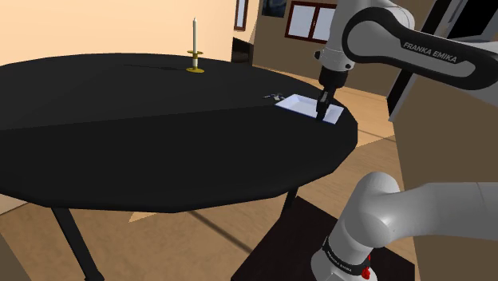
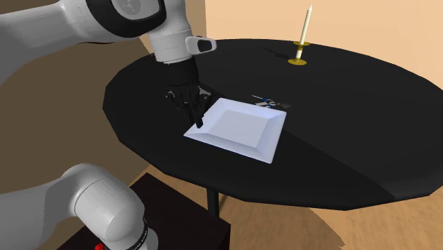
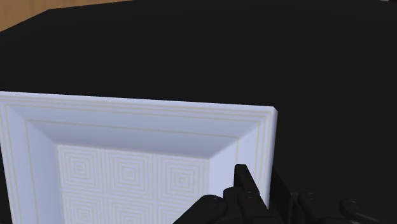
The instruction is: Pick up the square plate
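Note:
A white square plate (image 1: 304, 104) (image 2: 241, 125) with a raised rim lies flat on the round black table (image 1: 160, 120) (image 2: 341, 106), near the edge closest to the stand. My black gripper (image 1: 322, 115) (image 2: 199, 122) points down at the plate's rim on the side toward the arm. In the wrist view the plate (image 3: 127, 165) shows a fine square pattern. There the gripper (image 3: 261, 188) has one finger (image 3: 242, 181) inside the rim and the other just outside it, closed in on the rim between them. The plate still rests on the table.
A white candle in a brass holder (image 1: 194, 49) (image 2: 304, 39) stands far across the table. A small dark item (image 2: 268, 101) (image 1: 273, 97) lies just beyond the plate. The table's edge runs close beside the gripper, and the stand (image 2: 177, 220) is below.

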### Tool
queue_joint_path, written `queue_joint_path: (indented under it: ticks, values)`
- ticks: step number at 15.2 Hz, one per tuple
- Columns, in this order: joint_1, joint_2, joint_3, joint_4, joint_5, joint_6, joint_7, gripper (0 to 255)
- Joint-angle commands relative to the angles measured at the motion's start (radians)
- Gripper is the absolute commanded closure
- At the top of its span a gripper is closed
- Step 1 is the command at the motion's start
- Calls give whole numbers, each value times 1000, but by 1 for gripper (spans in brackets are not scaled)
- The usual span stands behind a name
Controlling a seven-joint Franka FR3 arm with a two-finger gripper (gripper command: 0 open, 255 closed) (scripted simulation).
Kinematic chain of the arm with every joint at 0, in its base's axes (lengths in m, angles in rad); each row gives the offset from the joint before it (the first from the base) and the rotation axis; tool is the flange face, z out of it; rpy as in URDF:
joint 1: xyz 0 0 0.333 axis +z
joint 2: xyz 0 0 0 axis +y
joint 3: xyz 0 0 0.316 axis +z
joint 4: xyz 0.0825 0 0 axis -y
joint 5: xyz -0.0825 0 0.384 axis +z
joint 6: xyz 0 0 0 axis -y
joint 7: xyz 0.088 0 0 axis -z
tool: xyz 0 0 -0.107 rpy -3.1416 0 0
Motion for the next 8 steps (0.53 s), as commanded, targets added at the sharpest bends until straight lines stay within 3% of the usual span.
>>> queue_joint_path:
  ticks: [1, 8]
  values:
    - [0, 1, 0, -1, 0, 0, 0, 255]
    - [2, 26, 6, 67, 6, -42, -9, 255]
